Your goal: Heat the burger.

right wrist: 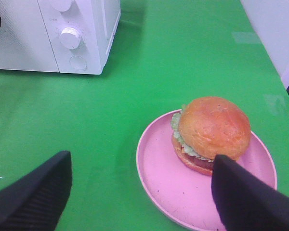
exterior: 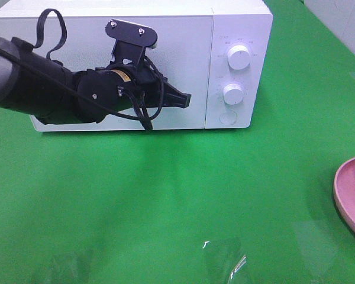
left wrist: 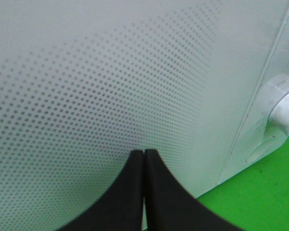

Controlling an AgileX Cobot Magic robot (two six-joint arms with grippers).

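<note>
Green surface (exterior: 165,201) carrying a white microwave (exterior: 183,35), door shut, two knobs (exterior: 239,57) on its panel at the right. Left gripper (left wrist: 144,159): jaws closed together, empty, tips at the dotted door (left wrist: 96,82) close to its edge beside the panel. Right gripper (right wrist: 139,187): jaws spread wide, holding nothing, above the surface near the plate. Burger (right wrist: 212,132): whole, resting on a pink plate (right wrist: 159,168) well to the right of the microwave, mostly cut off in the high view.
</note>
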